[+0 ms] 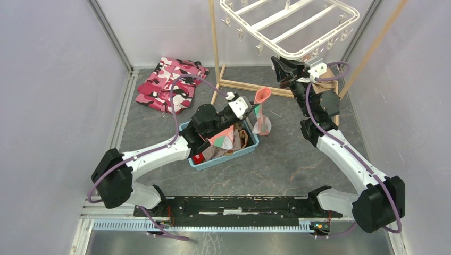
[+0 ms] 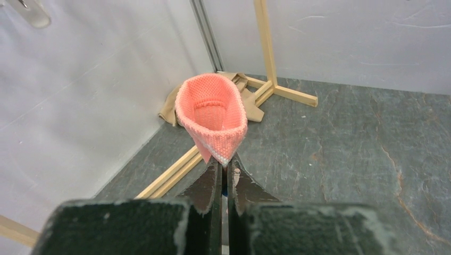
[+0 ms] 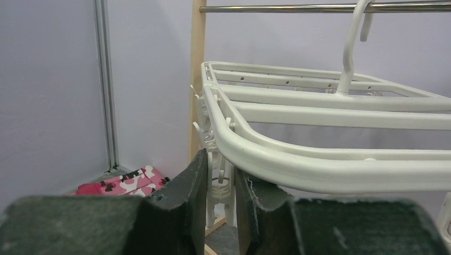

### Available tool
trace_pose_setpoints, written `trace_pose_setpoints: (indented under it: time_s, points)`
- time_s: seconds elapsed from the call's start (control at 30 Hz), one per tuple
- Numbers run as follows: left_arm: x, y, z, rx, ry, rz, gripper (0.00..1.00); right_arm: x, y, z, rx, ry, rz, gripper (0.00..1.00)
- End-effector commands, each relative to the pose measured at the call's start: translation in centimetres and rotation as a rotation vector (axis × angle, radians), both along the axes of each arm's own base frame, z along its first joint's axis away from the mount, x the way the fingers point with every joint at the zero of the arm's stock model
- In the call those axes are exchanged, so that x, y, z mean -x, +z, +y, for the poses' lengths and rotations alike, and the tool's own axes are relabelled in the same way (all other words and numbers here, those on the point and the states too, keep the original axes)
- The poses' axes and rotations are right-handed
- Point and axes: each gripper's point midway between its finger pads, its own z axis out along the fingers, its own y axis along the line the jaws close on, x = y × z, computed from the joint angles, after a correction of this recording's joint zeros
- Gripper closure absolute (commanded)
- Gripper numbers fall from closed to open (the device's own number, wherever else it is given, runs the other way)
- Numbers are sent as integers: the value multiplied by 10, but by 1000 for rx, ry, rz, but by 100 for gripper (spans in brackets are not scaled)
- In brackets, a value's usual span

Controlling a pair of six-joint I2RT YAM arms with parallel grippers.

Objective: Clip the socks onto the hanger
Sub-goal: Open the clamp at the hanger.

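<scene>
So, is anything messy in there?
Yes. A pink camouflage garment lies crumpled by the back wall, and a tan cloth is bunched at the foot of the wooden stand. Nothing looks spilled or broken.

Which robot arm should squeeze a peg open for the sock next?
The right arm, probably. The right fingers sit tight on both sides of a white peg on the hanger; the left fingers are shut on the pink sock, away from it.
</scene>
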Motion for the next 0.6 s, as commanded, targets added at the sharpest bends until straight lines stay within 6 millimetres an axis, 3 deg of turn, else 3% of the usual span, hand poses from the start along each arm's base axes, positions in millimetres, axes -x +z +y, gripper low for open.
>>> trace_pose_setpoints:
  time_s: [0.0, 0.23, 0.57]
  points:
    - [-16, 39, -3, 55, 17, -84, 98, 12, 31, -2, -44, 21, -45, 91]
    - [-44, 60, 3, 125, 5, -76, 98, 9, 32, -1, -60, 30, 21, 98]
    - [-56, 76, -4, 159, 20, -119, 98, 1, 25, -4, -85, 9, 113, 100]
